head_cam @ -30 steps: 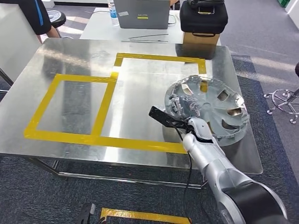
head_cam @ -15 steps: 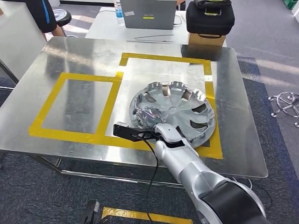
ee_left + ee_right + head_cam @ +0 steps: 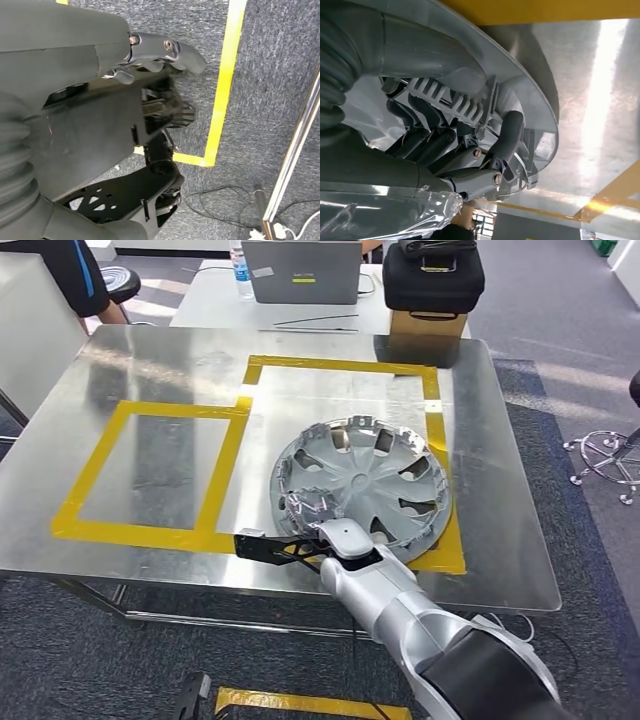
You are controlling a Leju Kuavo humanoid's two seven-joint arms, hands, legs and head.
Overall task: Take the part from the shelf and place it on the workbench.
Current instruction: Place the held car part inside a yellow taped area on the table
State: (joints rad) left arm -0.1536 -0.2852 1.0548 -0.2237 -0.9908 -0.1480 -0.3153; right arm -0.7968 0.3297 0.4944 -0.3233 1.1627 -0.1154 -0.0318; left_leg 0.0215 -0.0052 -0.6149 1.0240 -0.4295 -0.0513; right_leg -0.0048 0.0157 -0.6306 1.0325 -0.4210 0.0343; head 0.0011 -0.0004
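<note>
Within 1 second the right hand, its fingers hooked around the rim of the hubcap, had swung it from the workbench edge into the yellow tape square, so release looked next.

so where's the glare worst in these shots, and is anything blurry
Head view: the metal workbench mirrors overhead light in pale streaks, and the hubcap glints along its rim. Right wrist view: a bright blown-out band on the bench beside the right hand, whose close cover looks soft. Left wrist view: even light, with the left hand dark.
</note>
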